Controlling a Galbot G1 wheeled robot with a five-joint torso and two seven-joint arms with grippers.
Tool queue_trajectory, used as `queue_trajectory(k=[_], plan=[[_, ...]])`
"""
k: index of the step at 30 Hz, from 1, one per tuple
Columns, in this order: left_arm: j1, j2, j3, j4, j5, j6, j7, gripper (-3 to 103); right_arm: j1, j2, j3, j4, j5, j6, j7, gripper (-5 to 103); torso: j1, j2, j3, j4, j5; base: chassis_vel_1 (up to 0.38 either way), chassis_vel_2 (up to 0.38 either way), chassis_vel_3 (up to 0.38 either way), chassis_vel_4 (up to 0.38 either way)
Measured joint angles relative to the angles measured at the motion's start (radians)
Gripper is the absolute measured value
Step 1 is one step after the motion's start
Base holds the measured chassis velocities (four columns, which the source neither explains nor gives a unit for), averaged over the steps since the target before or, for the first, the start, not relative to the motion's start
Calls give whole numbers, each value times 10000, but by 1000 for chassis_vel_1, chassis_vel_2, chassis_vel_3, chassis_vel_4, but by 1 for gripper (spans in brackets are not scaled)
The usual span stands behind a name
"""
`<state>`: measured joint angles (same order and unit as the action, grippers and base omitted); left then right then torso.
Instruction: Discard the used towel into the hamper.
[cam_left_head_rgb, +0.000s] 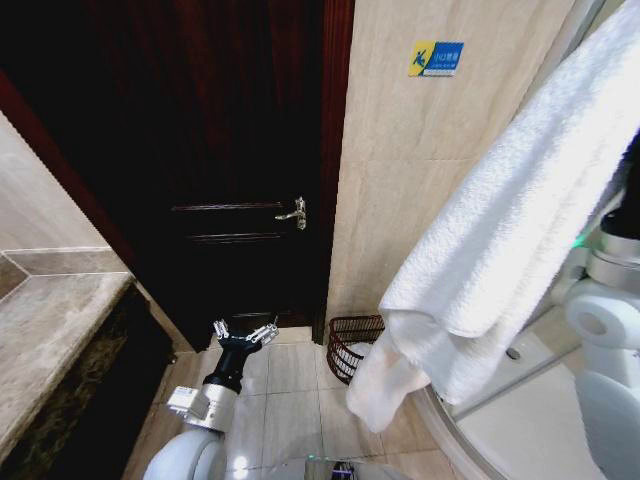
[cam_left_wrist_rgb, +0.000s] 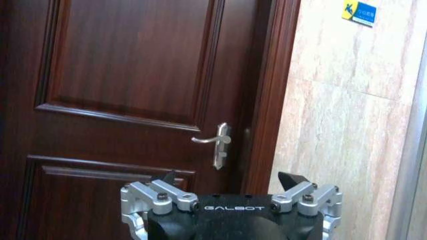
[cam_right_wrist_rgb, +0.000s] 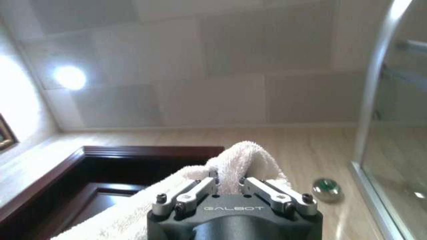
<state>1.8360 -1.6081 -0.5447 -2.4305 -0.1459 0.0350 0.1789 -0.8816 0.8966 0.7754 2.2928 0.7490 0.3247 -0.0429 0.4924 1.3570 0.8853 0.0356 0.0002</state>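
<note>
A large white towel (cam_left_head_rgb: 510, 220) hangs from high at the right and drapes down to just above the floor. In the right wrist view my right gripper (cam_right_wrist_rgb: 231, 181) is shut on a fold of the towel (cam_right_wrist_rgb: 243, 157), pointing up toward the ceiling. The hamper (cam_left_head_rgb: 356, 343), a small dark reddish-brown wire basket, stands on the floor against the wall beside the door frame, partly hidden behind the towel's lower end. My left gripper (cam_left_head_rgb: 245, 333) is held low in front of the dark door, open and holding nothing; it also appears as the left gripper (cam_left_wrist_rgb: 230, 180).
A dark wooden door (cam_left_head_rgb: 230, 170) with a metal handle (cam_left_head_rgb: 294, 212) faces me. A stone counter (cam_left_head_rgb: 50, 330) runs along the left. A curved shower base and glass edge (cam_left_head_rgb: 520, 400) lie at the right. Beige tiled floor (cam_left_head_rgb: 290, 390) lies between.
</note>
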Motion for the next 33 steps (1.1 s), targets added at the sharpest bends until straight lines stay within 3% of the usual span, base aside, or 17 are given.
queue_trajectory(k=[15, 33], plan=[[0, 0, 0, 0, 0, 0, 1, 100, 2802, 1549, -2068, -2794, -1158, 603, 46, 6, -15, -36, -19, 3, -4, 0, 0, 0, 0], [0, 1, 0, 0, 0, 0, 0, 100, 4321, 2262, -2396, -4453, -1465, 566, -55, 6, -30, -64, -36, 1, -5, 0, 0, 0, 0]])
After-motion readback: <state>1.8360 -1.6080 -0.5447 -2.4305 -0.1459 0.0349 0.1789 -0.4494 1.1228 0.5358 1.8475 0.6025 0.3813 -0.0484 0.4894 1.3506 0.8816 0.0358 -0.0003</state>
